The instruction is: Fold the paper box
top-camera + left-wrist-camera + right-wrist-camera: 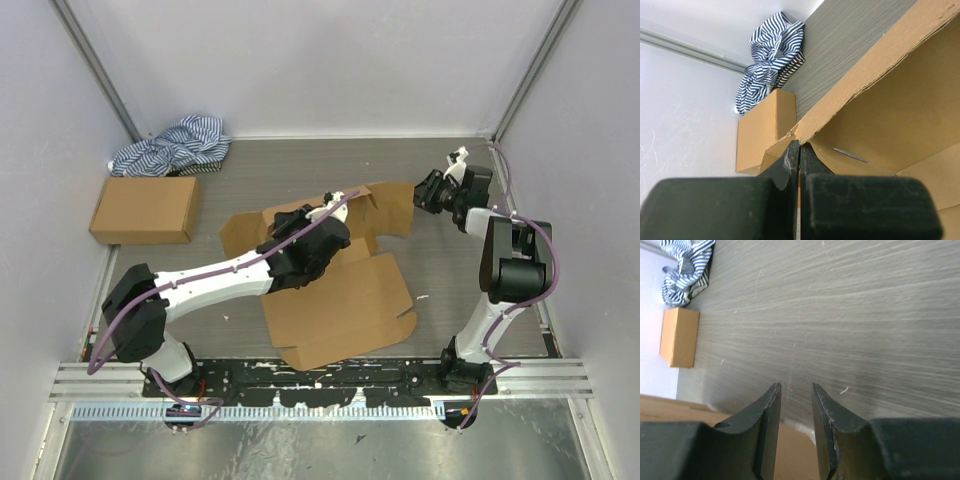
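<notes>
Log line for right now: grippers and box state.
left gripper: shut, tips at paper box flap corner | right gripper: open, empty, above table | paper box: not yet folded

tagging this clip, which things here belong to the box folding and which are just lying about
In the job: paper box; left tool (shut, tips at its edge); right tool (open, over the table).
Lying about: sealed carton; striped cloth.

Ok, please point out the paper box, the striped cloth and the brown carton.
paper box (pixel 345 300), top external view, on its flat near panel.
striped cloth (pixel 175 145), top external view, middle of the heap.
brown carton (pixel 145 208), top external view, its top face.
</notes>
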`<state>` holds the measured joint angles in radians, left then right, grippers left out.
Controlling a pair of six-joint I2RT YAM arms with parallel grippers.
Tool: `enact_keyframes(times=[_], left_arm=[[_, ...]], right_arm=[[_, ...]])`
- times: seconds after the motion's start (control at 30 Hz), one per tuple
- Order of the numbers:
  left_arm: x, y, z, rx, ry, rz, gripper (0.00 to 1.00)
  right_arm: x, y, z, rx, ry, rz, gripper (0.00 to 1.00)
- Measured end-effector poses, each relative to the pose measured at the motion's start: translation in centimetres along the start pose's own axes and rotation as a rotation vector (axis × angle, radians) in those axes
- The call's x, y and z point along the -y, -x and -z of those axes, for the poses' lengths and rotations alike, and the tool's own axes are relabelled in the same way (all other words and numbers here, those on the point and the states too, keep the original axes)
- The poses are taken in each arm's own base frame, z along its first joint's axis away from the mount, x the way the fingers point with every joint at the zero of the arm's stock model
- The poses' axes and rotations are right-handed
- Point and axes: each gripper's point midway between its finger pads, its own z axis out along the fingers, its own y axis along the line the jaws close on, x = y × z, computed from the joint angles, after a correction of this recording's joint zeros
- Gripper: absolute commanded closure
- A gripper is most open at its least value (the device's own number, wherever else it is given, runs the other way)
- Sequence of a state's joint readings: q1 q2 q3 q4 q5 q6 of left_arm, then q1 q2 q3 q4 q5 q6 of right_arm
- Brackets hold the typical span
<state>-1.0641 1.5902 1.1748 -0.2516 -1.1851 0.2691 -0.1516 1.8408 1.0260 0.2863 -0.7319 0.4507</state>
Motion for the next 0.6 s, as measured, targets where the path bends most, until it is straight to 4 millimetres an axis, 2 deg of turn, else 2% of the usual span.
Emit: enact_keyframes(times=[0.2,0.3,0.5,0.6], left_arm=[[-0.1,0.0,0.0,-0.001,0.006,0.000,0.95],[-0.1,0.0,0.0,-0.002,0.007,0.000,0.95],[-0.1,0.0,0.0,-0.001,0.007,0.001,0.95],[0.0,0.0,0.1,0.000,0.006,0.000,0.95]], right_arm=[[-1.9,-2.7,0.8,-0.059,0.067,0.013,0.63],[-3.6,-3.8,1.6,-0.078,0.093,0.049,0.63],[-6.8,-4.6,3.7,-0.074,0.132,0.130,0.63],[-7.5,-5.1,4.6,-0.076,0.137,0.157,0.62]])
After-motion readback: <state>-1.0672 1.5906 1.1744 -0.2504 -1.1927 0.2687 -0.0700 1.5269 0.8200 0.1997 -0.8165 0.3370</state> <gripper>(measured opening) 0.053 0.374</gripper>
